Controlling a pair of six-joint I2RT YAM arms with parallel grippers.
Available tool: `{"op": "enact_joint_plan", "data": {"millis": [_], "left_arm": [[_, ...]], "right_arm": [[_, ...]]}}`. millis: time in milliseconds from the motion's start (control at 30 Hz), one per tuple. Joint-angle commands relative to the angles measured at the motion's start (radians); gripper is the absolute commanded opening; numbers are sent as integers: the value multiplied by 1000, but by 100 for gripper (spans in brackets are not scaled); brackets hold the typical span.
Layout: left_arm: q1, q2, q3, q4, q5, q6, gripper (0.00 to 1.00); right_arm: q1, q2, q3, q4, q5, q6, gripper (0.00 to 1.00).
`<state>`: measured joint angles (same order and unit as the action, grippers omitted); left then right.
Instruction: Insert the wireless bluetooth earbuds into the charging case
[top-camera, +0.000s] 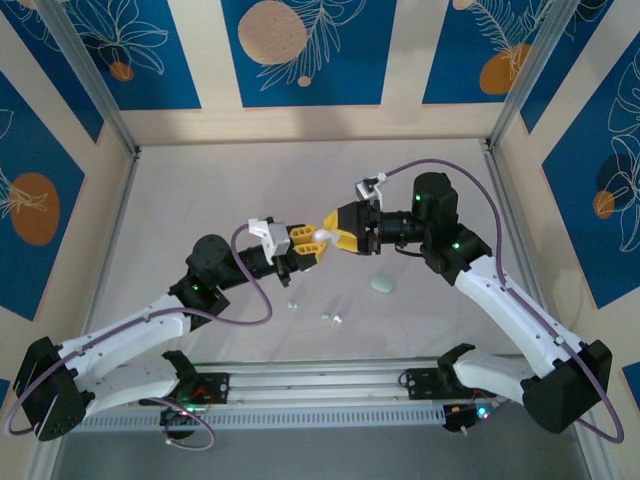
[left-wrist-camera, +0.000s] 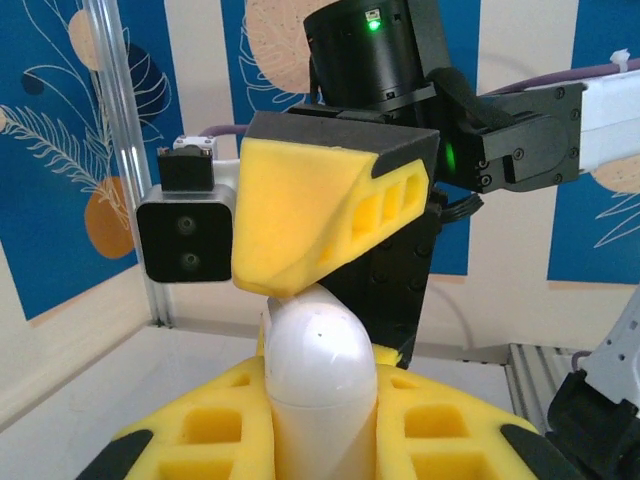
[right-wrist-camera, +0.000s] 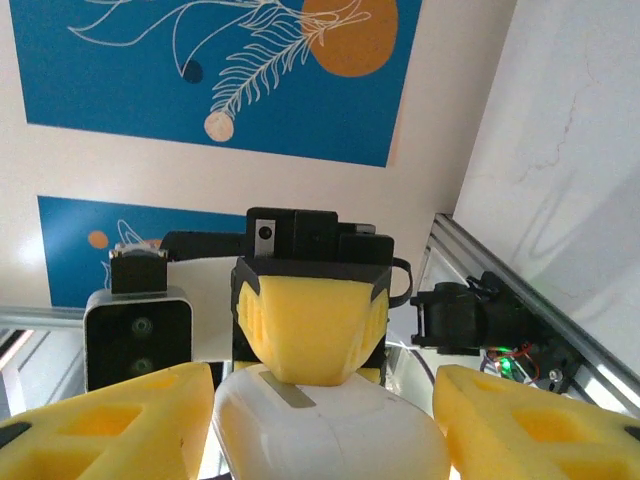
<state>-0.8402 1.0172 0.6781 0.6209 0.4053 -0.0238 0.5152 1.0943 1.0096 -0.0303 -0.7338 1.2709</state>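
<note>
A: Left gripper (top-camera: 308, 247)?
B: Clamped on a white case (left-wrist-camera: 318, 360), held above the table (top-camera: 200, 200).
A: Right gripper (right-wrist-camera: 325, 420)?
B: Open, fingers either side of that case.
A: Earbuds (top-camera: 326, 317)?
B: On the table below, near a green case (top-camera: 382, 285).

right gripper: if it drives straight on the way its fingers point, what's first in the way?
The white case held in the left gripper. It sits right between the fingers of the right gripper, so there is almost no travel left. Whether those fingers touch it yet is unclear.

The white case (left-wrist-camera: 318, 375) is cut off below.
</note>
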Motion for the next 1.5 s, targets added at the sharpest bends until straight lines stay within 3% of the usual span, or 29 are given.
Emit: {"op": "enact_joint_plan", "data": {"millis": [0, 400, 867, 1267, 1467], "left_arm": [[-6, -11, 37, -13, -35, 69, 14], [-7, -7, 54, -79, -76, 100, 21], [-7, 29, 81, -136, -65, 83, 34], [-7, 26, 81, -102, -62, 65, 35], [-7, 35, 87, -111, -55, 56, 30]], "right_arm": [[16, -19, -18, 53, 6, 115, 61], [19, -42, -80, 169, 72, 229, 48], [19, -62, -136, 239, 105, 282, 47], [19, -66, -156, 237, 121, 284, 47], [19, -68, -154, 243, 123, 283, 47]]}}
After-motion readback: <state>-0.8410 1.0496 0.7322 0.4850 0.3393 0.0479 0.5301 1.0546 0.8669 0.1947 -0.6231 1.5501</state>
